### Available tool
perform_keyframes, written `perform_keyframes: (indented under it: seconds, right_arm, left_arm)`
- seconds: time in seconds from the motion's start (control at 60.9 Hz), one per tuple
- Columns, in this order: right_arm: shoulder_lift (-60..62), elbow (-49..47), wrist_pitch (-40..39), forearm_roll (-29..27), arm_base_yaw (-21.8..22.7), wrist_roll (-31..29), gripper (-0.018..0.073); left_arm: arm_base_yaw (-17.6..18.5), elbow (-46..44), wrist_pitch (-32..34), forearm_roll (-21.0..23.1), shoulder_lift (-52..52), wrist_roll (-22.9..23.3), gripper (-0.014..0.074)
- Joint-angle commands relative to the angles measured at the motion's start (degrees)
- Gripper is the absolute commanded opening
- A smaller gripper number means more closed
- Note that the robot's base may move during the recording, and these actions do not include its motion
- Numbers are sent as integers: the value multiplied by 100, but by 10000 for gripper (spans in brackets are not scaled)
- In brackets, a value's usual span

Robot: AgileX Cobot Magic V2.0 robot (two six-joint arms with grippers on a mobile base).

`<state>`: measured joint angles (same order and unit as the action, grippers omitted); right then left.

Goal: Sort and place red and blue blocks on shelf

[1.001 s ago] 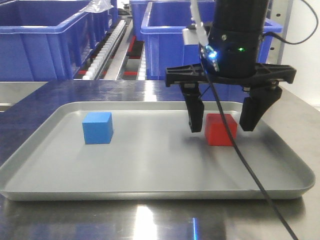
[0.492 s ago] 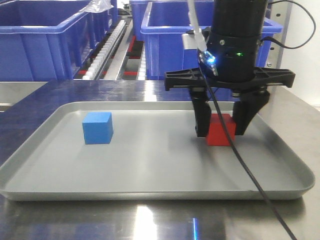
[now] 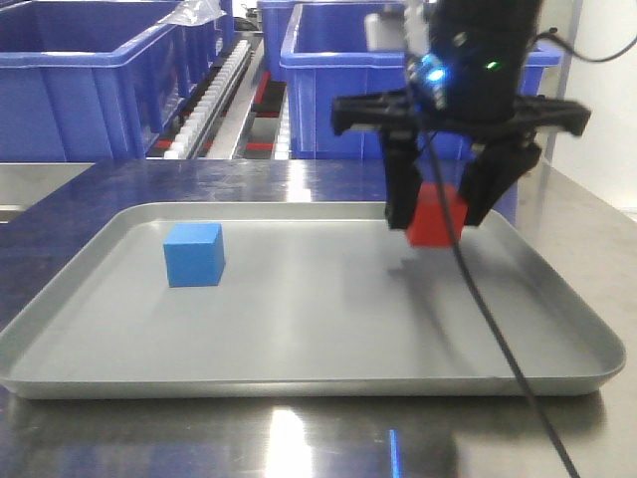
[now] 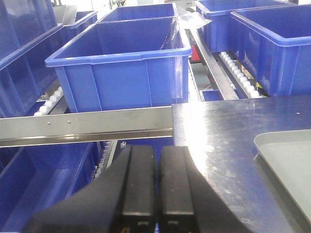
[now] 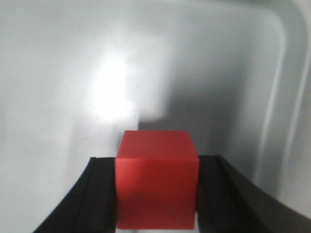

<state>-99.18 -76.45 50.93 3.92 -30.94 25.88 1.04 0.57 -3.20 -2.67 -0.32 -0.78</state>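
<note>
Front view: blue block (image 3: 194, 255) sits untouched on tray (image 3: 299, 383); to its right, right fingers (image 3: 401, 194) pinch red block (image 3: 435, 221), just clear of tray floor; left fingers (image 4: 138, 184) pressed together, empty. Judgement: hold squeeze steady, rise straight, clear rim before swinging to shelf (image 4: 87, 127).

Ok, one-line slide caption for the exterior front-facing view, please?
Right gripper holds the red block just above the grey tray; the blue block rests on the tray, apart from it.
</note>
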Motion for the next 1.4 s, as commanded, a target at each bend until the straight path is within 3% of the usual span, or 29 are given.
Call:
perform_keyframes:
  seconds: [0.0,0.164,0.345,0.476,0.673,1.001,1.379]
  right_arm:
    - [598,200,-465,49,229,-701,174]
    - [1415,1097,-1037,49,758,-1300,167]
    - [2516,2205,-1862,-126,1428,-2296,44]
    - [3362,2945,-2479,-342,1973,-2331,49]
    - [4673,3841,-3018,-499,2439,-2331,49]
    - [6772,4605,-3274,-614,2632,-2331,49]
    - [8090,4736,-3229,-589,2627,-2331,49]
  left_arm:
    - [-6,131,488,39,-76,22,126]
    - [-6,131,488,39,-76,22,126]
    - [-6,131,488,39,-76,22,126]
    - [-6,131,488,39,-76,22,126]
    - [-6,131,488,39,-76,22,126]
    - [-6,131,488,39,-76,22,126]
    - [-6,131,488,39,-76,22,126]
